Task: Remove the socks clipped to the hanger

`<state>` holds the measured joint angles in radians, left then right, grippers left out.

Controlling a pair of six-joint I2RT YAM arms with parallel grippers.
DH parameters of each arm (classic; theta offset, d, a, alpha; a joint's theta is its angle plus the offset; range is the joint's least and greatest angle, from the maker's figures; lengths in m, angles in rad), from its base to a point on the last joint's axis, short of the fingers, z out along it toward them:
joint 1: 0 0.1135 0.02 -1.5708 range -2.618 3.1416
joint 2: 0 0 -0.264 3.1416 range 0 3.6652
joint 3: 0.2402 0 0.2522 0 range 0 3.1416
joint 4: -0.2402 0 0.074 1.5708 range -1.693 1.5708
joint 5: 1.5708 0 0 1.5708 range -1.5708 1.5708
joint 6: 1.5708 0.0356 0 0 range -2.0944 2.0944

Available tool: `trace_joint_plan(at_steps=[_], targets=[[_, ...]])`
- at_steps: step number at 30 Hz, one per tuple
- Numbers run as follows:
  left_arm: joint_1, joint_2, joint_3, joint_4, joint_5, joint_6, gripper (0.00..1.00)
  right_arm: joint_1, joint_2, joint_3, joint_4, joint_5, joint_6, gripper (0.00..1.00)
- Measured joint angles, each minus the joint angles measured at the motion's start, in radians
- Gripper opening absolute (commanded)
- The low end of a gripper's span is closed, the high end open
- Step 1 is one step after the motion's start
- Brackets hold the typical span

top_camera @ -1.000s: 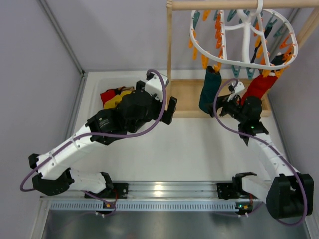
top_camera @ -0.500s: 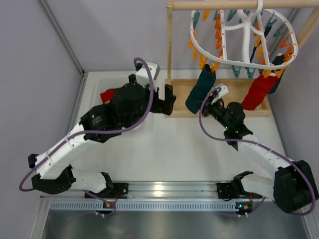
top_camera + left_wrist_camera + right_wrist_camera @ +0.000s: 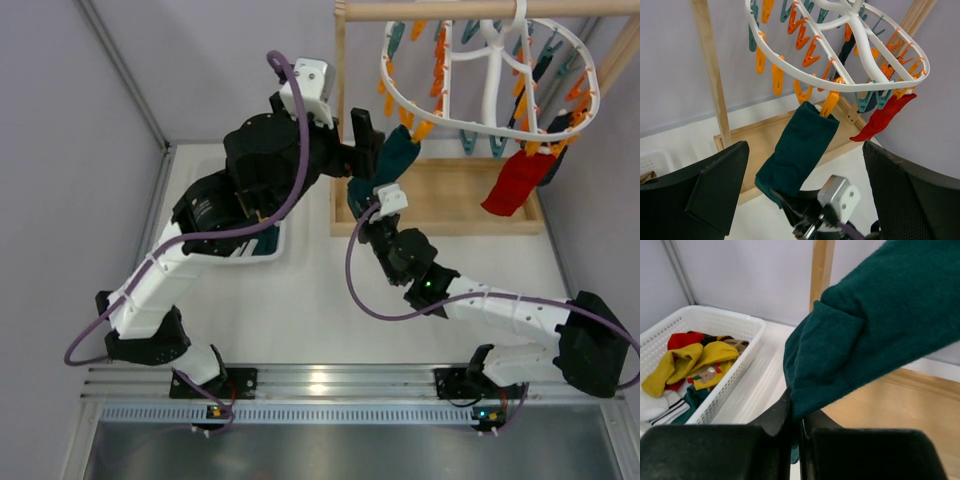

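Note:
The white hanger hangs from the wooden rod at the back right. A dark teal sock is held at its top by an orange clip and stretches down to the left. My right gripper is shut on that sock's lower edge. My left gripper is open, with a finger on either side of the teal sock and touching nothing. A red sock and a dark sock are also clipped on.
A white basket at the left holds yellow and red socks; my left arm covers most of it from above. The wooden stand's post and tray base stand just behind both grippers.
My right gripper has shut on the teal sock and pulled it left. My left arm has risen and now sits by the clipped sock.

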<state>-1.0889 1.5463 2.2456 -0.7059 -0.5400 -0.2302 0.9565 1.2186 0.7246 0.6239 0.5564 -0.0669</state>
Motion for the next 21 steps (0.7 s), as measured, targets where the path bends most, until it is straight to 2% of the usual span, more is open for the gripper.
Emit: trace_joint_plan(at_steps=[1, 9, 20, 21], targets=[[0.000, 0.026, 0.026, 0.002, 0.000, 0.013, 0.99, 0.027, 0.039, 0.047, 0.000, 0.071, -0.027, 0.00], [0.000, 0.232, 0.188, -0.001, -0.009, 0.134, 0.99, 0.155, 0.227, 0.229, -0.009, 0.311, -0.163, 0.00], [0.000, 0.424, 0.303, 0.012, -0.074, 0.337, 0.98, 0.161, 0.315, 0.339, -0.066, 0.394, -0.241, 0.00], [0.000, 0.436, 0.304, 0.020, -0.082, 0.356, 0.96, 0.161, 0.320, 0.347, -0.070, 0.395, -0.248, 0.00]])
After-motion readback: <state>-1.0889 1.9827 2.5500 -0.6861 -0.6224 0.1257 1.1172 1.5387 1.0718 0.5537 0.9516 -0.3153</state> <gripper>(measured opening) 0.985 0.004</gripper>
